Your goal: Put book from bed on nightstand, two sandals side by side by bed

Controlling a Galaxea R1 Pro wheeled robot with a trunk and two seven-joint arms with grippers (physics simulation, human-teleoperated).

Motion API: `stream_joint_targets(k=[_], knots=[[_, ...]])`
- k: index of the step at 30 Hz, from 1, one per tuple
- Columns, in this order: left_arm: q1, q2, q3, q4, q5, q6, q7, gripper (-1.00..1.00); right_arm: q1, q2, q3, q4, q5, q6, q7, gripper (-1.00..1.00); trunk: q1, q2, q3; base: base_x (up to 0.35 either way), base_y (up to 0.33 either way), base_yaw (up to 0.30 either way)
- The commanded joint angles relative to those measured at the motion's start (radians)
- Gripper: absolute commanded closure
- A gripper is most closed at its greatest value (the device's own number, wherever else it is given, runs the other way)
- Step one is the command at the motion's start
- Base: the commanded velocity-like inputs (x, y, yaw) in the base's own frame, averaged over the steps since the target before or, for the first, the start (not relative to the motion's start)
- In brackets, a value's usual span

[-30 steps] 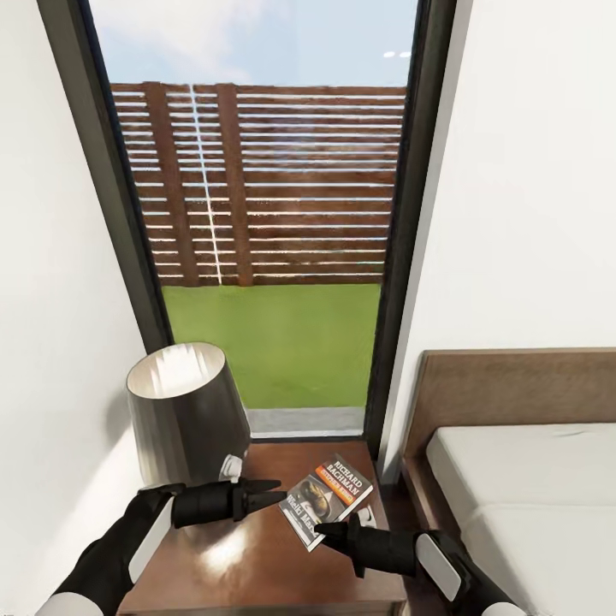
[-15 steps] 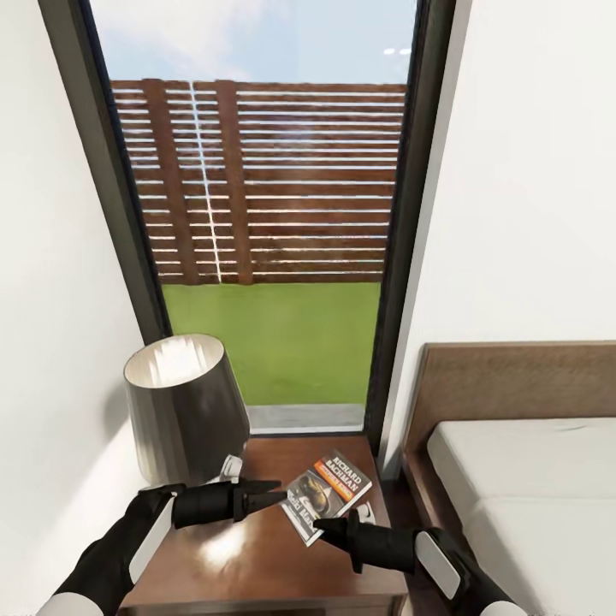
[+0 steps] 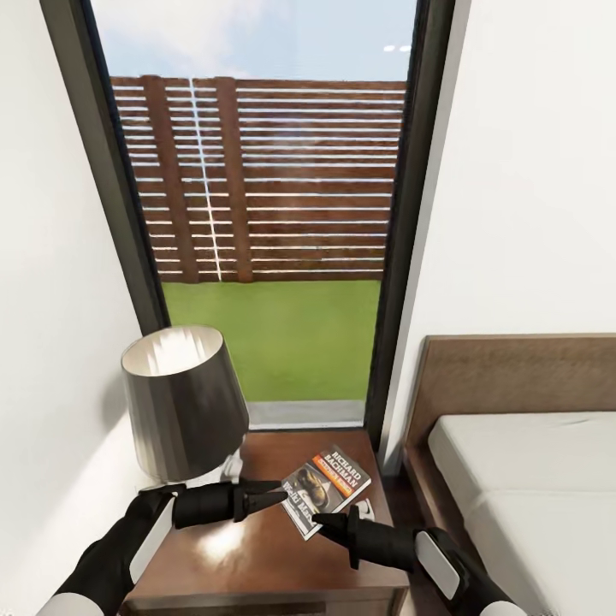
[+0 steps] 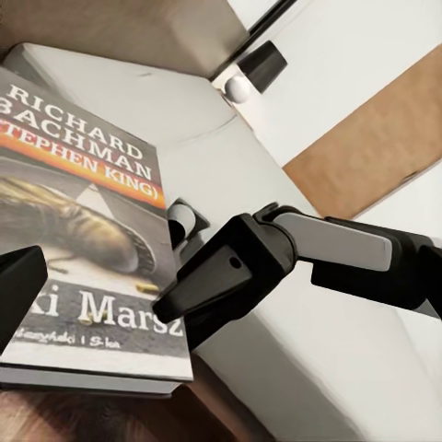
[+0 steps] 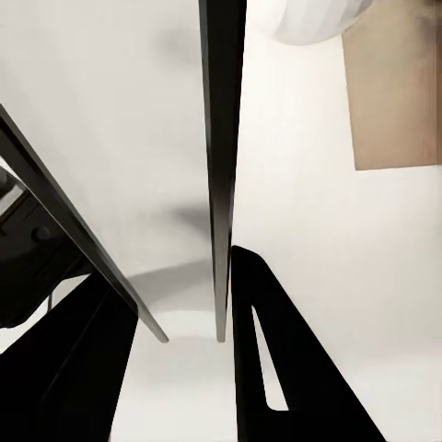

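The right gripper (image 3: 318, 519) grips the book (image 3: 326, 488) over the nightstand (image 3: 257, 560), release pending; the left gripper (image 3: 275, 491) waits, seemingly open. Sandals remain.

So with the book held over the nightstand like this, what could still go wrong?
1. The book is pinched at its near corner by the right end effector, tilted off the nightstand; released now, it may drop unevenly.
2. It sits toward the nightstand's bed-side edge and could slide off.
3. The left end effector is close to the lamp and might bump it.
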Motion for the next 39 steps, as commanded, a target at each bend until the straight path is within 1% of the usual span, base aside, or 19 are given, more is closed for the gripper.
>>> stream_joint_targets(k=[1, 18, 23, 28, 39], knots=[[-0.001, 0.001, -0.004, 0.000, 0.009, 0.010, 0.001, -1.00, -0.001, -0.001, 0.004, 0.000, -0.006, 0.004, 0.001, 1.00, 0.004, -0.008, -0.004, 0.000, 0.000, 0.000], [-0.001, 0.001, -0.005, 0.000, 0.009, 0.010, 0.002, -1.00, -0.001, -0.001, 0.004, 0.003, 0.000, 0.001, -0.003, 1.00, 0.069, -0.127, -0.057, 0.000, 0.000, 0.000], [-0.001, -0.001, -0.006, 0.023, 0.008, 0.009, 0.004, -1.00, -0.001, -0.001, 0.004, 0.003, 0.001, -0.001, -0.006, 1.00, 0.088, -0.162, -0.073, 0.000, 0.000, 0.000], [0.000, -0.006, -0.005, 0.027, 0.008, 0.009, 0.006, -1.00, -0.001, -0.001, 0.005, 0.003, 0.001, -0.001, -0.006, 1.00, 0.107, -0.197, -0.089, 0.000, 0.000, 0.000], [0.000, -0.007, -0.006, 0.028, 0.008, 0.009, 0.007, -1.00, -0.001, -0.001, 0.004, 0.003, 0.001, -0.002, -0.006, 1.00, 0.149, -0.274, -0.123, 0.000, 0.000, 0.000]])
